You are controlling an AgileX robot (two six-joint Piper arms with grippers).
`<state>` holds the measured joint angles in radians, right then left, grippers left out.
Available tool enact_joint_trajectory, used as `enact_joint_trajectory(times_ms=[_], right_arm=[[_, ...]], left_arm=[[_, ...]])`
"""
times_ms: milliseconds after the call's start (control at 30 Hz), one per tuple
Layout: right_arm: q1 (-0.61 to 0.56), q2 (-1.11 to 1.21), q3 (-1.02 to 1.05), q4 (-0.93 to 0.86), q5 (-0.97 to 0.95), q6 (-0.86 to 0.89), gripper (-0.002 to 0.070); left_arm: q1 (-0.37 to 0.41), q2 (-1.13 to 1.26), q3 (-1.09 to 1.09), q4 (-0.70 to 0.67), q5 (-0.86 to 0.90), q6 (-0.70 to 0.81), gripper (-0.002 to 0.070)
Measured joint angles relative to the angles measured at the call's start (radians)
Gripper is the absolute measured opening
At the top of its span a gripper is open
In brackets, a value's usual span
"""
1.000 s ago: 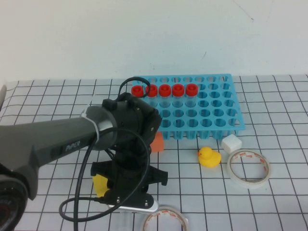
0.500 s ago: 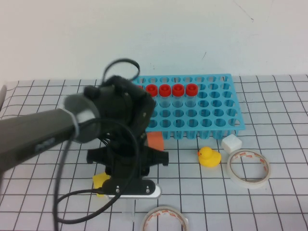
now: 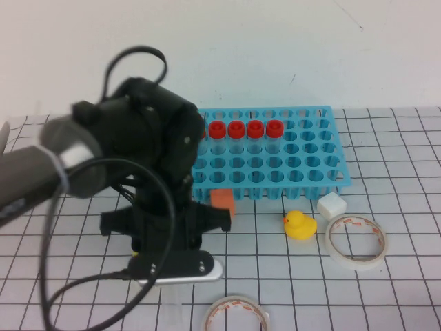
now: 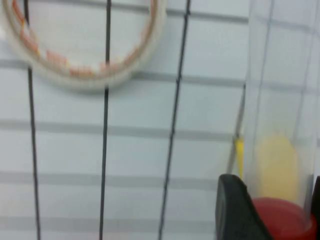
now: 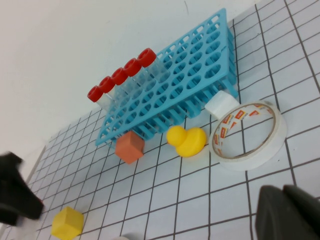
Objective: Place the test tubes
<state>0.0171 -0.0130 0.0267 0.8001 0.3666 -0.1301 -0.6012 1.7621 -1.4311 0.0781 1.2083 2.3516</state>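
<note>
A: Quick one: left gripper (image 4: 276, 216), what's it got?
B: Clamped on a test tube (image 4: 280, 100) at its red-capped end, with the glass sticking out past the fingers. In the high view the tube hangs under the wrist, about 7 o'clock from the rack (image 3: 311, 186).
A: Change over the last second?
B: The arm has come up and swung toward 10 o'clock. A second ago it sat lower and closer to the tape roll (image 3: 234, 314) at the near edge. The tube looks clear of the table now, so I'd call the pick done.
A: Rack status?
B: Four capped tubes (image 3: 246, 129) show in the back row on the 12 o'clock side. A fifth showed a second ago, but the arm covers that spot now. There are plenty of free holes toward 3 o'clock.
A: Right gripper (image 5: 287, 212)?
B: Closed and empty, and not in the high view. I'd guess it's parked out past the rack's 4 o'clock. Its camera looks across the duck (image 5: 186, 140) and orange block (image 5: 129, 147) at the rack.
A: Meaning for the task?
B: Carry phase, I'd say. The next move should bring the tube over a free hole and lower it straight. The arm hides the left end of that row, so lining it up is the risky part
</note>
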Motion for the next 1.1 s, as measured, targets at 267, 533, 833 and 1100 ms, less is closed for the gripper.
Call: enact_joint_trajectory(times_ms=[267,533,833,1100], right_arm=[[0.0,0.0,0.0,0.0,0.0,0.0,-0.0001],[0.0,0.0,0.0,0.0,0.0,0.0,-0.0001],[0.0,0.0,0.0,0.0,0.0,0.0,-0.0001],[0.0,0.0,0.0,0.0,0.0,0.0,-0.0001]], left_arm=[[0.0,0.164,0.0,-0.047,-0.007,0.1,0.0263],[0.002,0.197,0.0,-0.038,-0.053,0.152,0.0263],[0.002,0.255,0.0,-0.042,-0.146,0.152,0.0263],[0.002,0.263,-0.004,-0.062,-0.162,0.123,0.0379]])
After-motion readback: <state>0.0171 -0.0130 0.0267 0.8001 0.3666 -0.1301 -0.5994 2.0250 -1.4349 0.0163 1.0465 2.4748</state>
